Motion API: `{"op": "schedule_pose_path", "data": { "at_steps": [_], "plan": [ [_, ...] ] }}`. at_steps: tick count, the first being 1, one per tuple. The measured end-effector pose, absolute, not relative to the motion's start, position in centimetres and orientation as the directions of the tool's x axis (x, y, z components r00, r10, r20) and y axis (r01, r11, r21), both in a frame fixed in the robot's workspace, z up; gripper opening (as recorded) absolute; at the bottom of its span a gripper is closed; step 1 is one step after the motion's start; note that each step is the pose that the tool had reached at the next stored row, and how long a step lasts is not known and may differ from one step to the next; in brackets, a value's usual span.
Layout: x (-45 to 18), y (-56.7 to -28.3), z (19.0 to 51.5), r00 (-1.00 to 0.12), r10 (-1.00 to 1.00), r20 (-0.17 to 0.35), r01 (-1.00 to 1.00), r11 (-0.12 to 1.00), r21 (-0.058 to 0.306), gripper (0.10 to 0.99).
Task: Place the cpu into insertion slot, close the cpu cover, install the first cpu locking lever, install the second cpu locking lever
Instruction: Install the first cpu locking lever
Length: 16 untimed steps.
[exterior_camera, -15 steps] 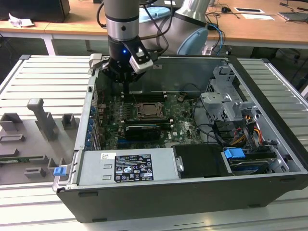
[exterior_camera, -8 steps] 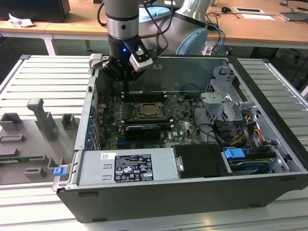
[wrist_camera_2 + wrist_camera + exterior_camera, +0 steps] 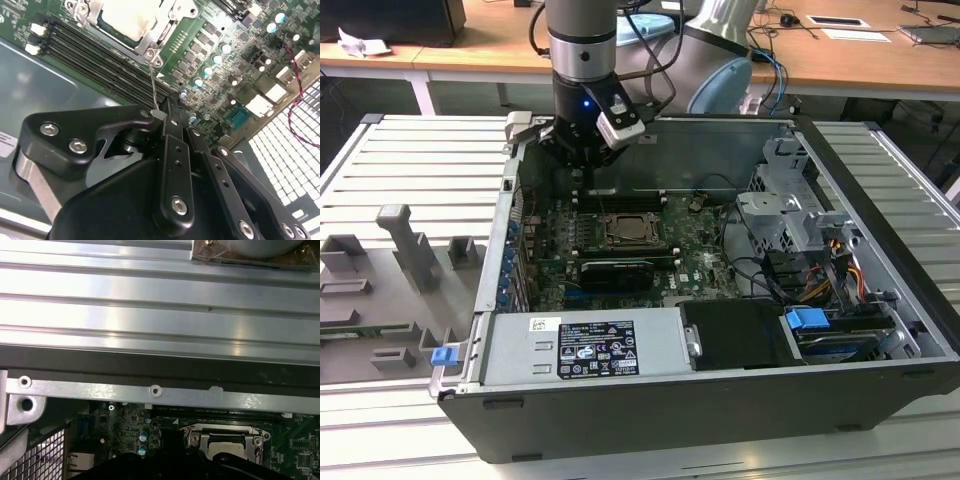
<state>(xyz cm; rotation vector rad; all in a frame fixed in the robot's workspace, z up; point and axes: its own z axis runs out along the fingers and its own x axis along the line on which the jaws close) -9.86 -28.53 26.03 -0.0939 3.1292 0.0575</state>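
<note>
On the exterior view's left, grey fixture blocks (image 3: 405,255) sit on the ribbed counter (image 3: 410,170) beside the open computer case (image 3: 720,400). Moving right, here's the arm, and the gripper (image 3: 582,165) hangs inside the case near its far wall, just above the green motherboard (image 3: 700,245).

In the second wrist view the gripper (image 3: 167,112) has its fingers drawn narrow, almost together, and a thin wire locking lever (image 3: 153,82) runs from the socket's corner straight to the fingertips. Whether it's truly pinched there, I can't tell; it looks touching at least.

Further right in the exterior view, the insertion slot (image 3: 635,232) sits mid-board, just in front of the gripper. The cpu (image 3: 131,17) is already down in it, its pale top showing through the cut-out, and the cpu cover (image 3: 165,27) lies flat around it. The first wrist view agrees: cover (image 3: 192,436) closed over the chip.

So, my read: placing and closing are done, and a locking lever is the step in hand. The next move calls for sweeping that wire down and tucking it under its catch, with a steady sideways push and no slip off the thin rod.

Beyond, on the exterior view's right, the drive cage (image 3: 790,215) and cables stand well apart.
</note>
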Motion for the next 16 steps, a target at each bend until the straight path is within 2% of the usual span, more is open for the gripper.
{"op": "schedule_pose_path", "data": {
  "at_steps": [16],
  "plan": [
    [-7.6,-28.5,25.8,-0.998,-0.06,-0.011,-0.06,0.998,0.036,0.106]
  ]
}}
